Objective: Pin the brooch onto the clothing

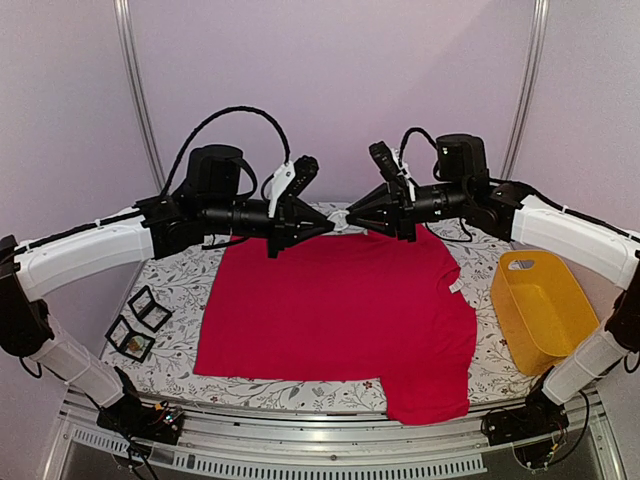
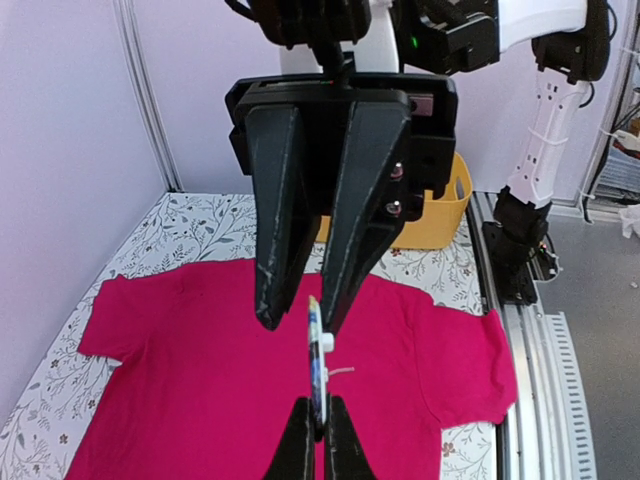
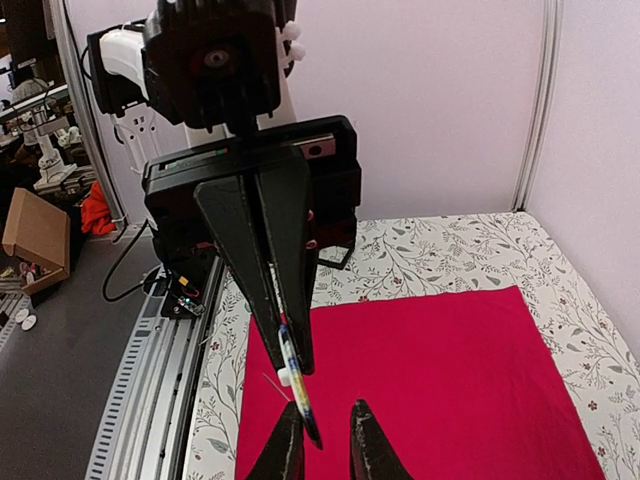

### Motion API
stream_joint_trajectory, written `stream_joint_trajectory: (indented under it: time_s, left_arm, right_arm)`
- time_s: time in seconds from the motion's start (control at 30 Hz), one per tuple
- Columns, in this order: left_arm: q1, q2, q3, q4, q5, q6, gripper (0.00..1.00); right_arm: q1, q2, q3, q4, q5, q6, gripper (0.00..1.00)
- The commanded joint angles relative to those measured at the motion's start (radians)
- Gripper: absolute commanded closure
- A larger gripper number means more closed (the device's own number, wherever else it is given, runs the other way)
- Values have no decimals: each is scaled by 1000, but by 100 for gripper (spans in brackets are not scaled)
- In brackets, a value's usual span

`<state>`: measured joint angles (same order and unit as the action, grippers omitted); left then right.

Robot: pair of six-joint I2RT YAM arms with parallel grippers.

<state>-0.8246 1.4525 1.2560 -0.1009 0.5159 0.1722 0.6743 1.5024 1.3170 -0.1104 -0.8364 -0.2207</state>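
The clothing, a red T-shirt (image 1: 340,310), lies flat on the floral tablecloth. Above its middle the two arms meet tip to tip. My left gripper (image 2: 318,402) is shut on the lower edge of the brooch (image 2: 315,354), a thin disc seen edge-on with a white clasp and a thin pin on its back. My right gripper (image 3: 324,410) comes from the opposite side, and its jaws stand apart around the brooch (image 3: 298,388). The disc rests against one finger (image 3: 285,445), with a clear gap to the other. In the top view the brooch shows as a small white piece between the grippers' tips.
A yellow bin (image 1: 540,305) stands at the table's right. Small black frames (image 1: 140,320) lie at the left on the tablecloth (image 1: 180,275). One shirt sleeve (image 1: 430,400) hangs over the front rail. Purple walls close the back and sides.
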Motion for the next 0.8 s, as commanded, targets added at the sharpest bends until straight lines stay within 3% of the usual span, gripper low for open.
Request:
stream_joint_trajectory:
  time_s: [0.0, 0.2, 0.43, 0.47, 0.53, 0.57, 0.6, 0.7, 0.77]
  left_arm:
    - [1, 12, 26, -7, 22, 3, 100]
    - [1, 15, 28, -6, 26, 2, 100]
    - [2, 6, 21, -7, 21, 3, 100]
    - [2, 8, 22, -9, 18, 2, 97]
    - [3, 10, 24, -14, -13, -16, 53]
    - [5, 10, 22, -12, -62, -30, 36]
    - [9, 9, 19, -9, -110, -49, 29]
    - [69, 30, 2, -1, -207, -146, 27]
    - [154, 80, -19, 9, -224, -277, 31]
  right_arm:
    - [8, 21, 28, 23, -45, 14, 88]
    - [9, 31, 24, 16, -110, 12, 100]
    - [8, 27, 12, 6, -113, 10, 100]
    - [8, 25, 10, 6, -103, 11, 100]
    - [2, 24, 6, 8, -67, 22, 100]
    - [-12, 23, 1, 11, -39, 40, 100]
    - [-30, 23, -10, 23, -15, 54, 100]
    - [-110, 24, -76, 88, 62, 173, 100]
    - [-171, 29, -149, 128, 123, 275, 100]
